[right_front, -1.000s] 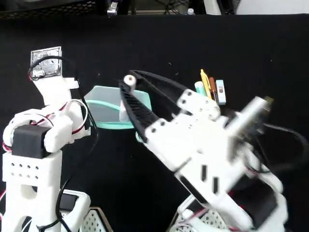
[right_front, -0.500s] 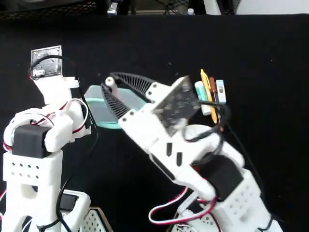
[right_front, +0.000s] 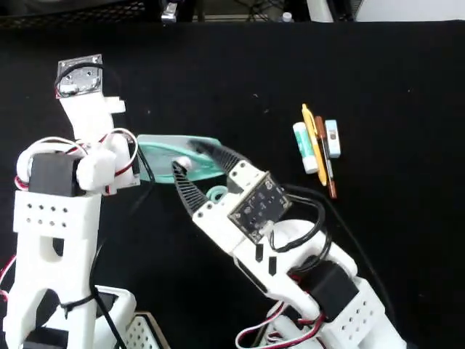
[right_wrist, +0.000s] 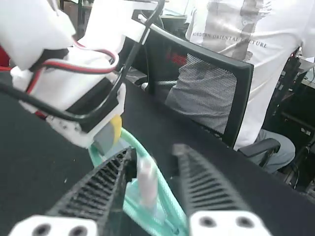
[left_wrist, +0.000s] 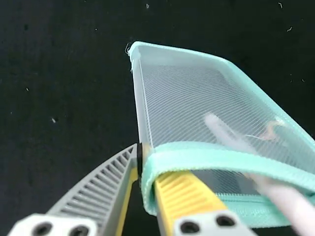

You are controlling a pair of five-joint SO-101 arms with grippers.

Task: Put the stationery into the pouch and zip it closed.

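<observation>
The teal mesh pouch [right_front: 168, 151] lies left of centre. My left gripper [right_front: 139, 166] is shut on the pouch's teal zip rim [left_wrist: 206, 158], at the pouch's [left_wrist: 187, 98] end, with yellow and grey fingers [left_wrist: 179, 194]. My right gripper [right_front: 187, 157] is open at the pouch mouth, black fingers [right_wrist: 106, 184] spread. A white stick [right_wrist: 146, 183] stands between them over the pouch rim [right_wrist: 165, 212]; the white stick [left_wrist: 241, 147] also shows blurred through the mesh. A glue stick [right_front: 304, 147], yellow pen [right_front: 312, 131], brown pen [right_front: 325, 156] and blue eraser [right_front: 332, 138] lie together at the right.
The table [right_front: 378, 73] is covered in black cloth. The left arm's white base [right_front: 51, 247] stands at the near left, the right arm's body [right_front: 305, 269] at the near right. A black chair [right_wrist: 206, 93] stands beyond the table edge.
My right arm has swung left and down, turning its wrist, so its open fingers now sit at the pouch mouth. The left arm shifted slightly with the pouch.
</observation>
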